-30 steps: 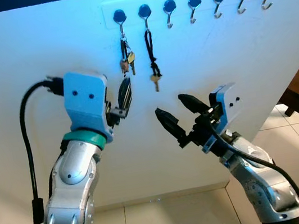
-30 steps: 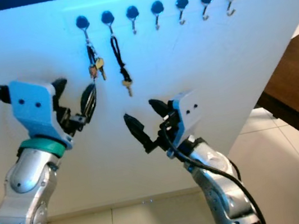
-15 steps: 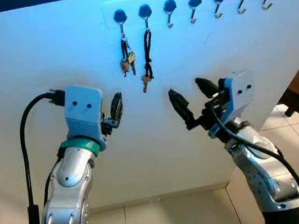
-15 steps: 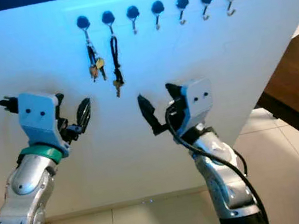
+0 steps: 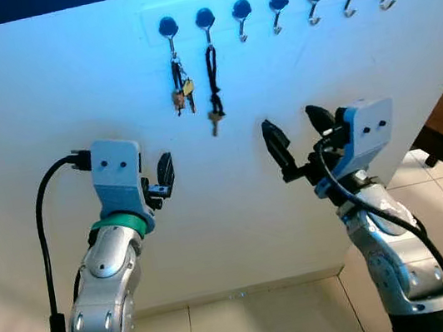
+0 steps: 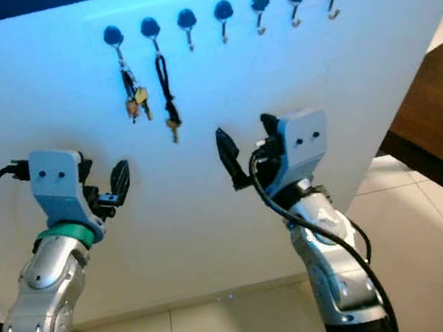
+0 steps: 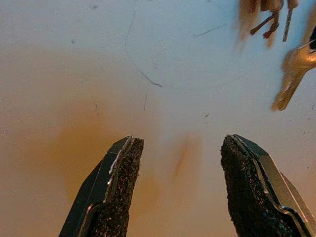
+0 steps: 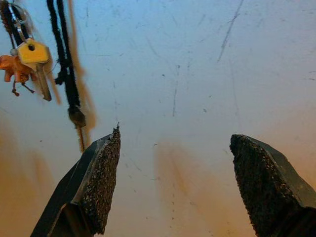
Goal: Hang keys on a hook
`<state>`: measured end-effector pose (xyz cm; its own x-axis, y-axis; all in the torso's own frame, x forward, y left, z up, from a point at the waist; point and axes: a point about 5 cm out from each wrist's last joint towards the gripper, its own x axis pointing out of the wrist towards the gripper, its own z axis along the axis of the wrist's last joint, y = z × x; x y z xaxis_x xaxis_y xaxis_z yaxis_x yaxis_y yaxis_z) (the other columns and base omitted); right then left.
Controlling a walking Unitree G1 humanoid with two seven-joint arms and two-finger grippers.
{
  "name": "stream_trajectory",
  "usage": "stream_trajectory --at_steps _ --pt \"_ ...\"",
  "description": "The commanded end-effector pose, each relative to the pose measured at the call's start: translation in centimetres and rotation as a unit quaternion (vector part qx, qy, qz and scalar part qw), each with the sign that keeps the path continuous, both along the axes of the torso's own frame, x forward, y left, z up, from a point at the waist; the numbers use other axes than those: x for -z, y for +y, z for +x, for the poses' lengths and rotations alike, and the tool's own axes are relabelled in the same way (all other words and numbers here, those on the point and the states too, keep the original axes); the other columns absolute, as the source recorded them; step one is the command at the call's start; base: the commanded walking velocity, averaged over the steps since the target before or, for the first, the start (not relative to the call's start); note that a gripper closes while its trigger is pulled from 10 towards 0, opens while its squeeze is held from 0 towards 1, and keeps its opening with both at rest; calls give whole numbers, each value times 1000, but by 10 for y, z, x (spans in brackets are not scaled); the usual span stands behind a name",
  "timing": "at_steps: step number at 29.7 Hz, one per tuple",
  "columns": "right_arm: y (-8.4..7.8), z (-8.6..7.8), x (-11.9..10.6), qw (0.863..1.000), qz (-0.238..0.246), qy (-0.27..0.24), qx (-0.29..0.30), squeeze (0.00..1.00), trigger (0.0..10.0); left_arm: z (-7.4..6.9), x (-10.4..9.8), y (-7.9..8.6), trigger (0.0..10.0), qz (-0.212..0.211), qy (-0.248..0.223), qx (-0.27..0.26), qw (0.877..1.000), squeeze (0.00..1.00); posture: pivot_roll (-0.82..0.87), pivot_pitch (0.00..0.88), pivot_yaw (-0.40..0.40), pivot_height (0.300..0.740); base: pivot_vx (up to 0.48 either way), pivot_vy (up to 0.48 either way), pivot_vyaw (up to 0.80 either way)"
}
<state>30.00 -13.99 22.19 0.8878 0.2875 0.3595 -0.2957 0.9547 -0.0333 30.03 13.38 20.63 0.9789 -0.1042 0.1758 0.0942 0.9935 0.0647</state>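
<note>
Yellow-headed key [image 8: 33,53] beside black cord [image 8: 63,54]

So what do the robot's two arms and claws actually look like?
Both arms are silver metal with rounded joints. The left arm has a teal band at its wrist; each wrist carries a light blue block and a black cable. The left claw and right claw each have two long black fingers with rough, gritty pads.

Row of hooks [image 5: 276,1] on wall [image 5: 58,91], key bunch [image 5: 180,88] on leftmost, corded key [image 5: 212,83] beside it
</note>
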Motion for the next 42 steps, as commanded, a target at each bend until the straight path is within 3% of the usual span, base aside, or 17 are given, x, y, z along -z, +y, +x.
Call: stream_trajectory --at_steps 1,42 --pt "4 -1 2 1000 -1 0 -2 0 10000 0 4 3 10000 7 2 -7 1000 0 -215 80 159 740 0 0 0" --pt "-2 -3 -1 1000 -9 -3 21 0 10000 4 18 0 10000 11 10 -4 1000 0 -257 99 192 740 0 0 0"
